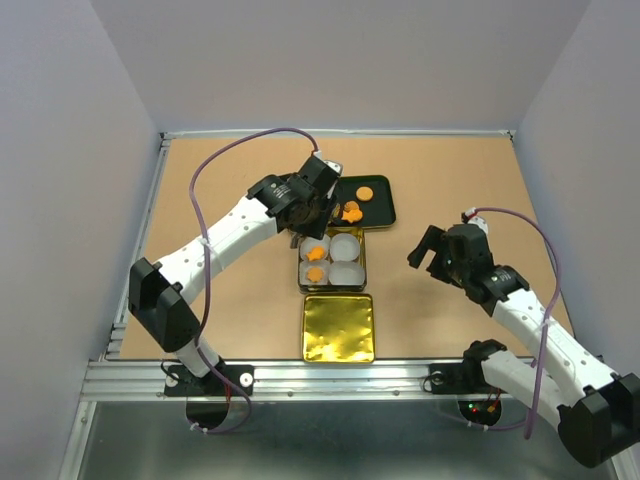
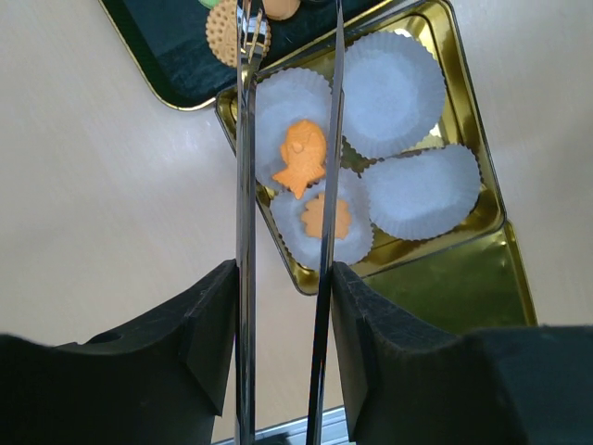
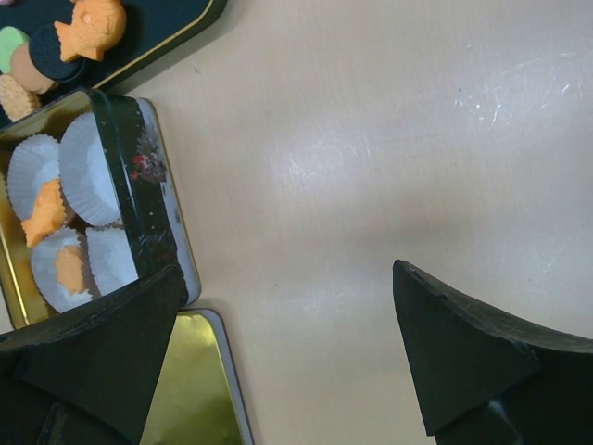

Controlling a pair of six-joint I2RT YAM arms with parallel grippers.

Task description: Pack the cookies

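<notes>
A gold tin (image 1: 361, 262) holds white paper cups. Two orange cookies lie in its left cups: a fish-shaped one (image 2: 300, 158) and a smaller one (image 2: 324, 216). The other two cups (image 2: 394, 83) are empty. Behind the tin, a dark tray (image 1: 384, 205) carries more cookies, including a round orange one (image 1: 365, 193) and an orange fish (image 3: 88, 28). My left gripper (image 2: 283, 278) is shut on metal tongs (image 2: 246, 185), whose arms reach over the tin to the tray's near edge. My right gripper (image 3: 287, 352) hangs open over bare table to the right of the tin.
The tin's gold lid (image 1: 338, 328) lies flat just in front of the tin. Grey walls enclose the table on three sides. A metal rail (image 1: 330, 375) runs along the near edge.
</notes>
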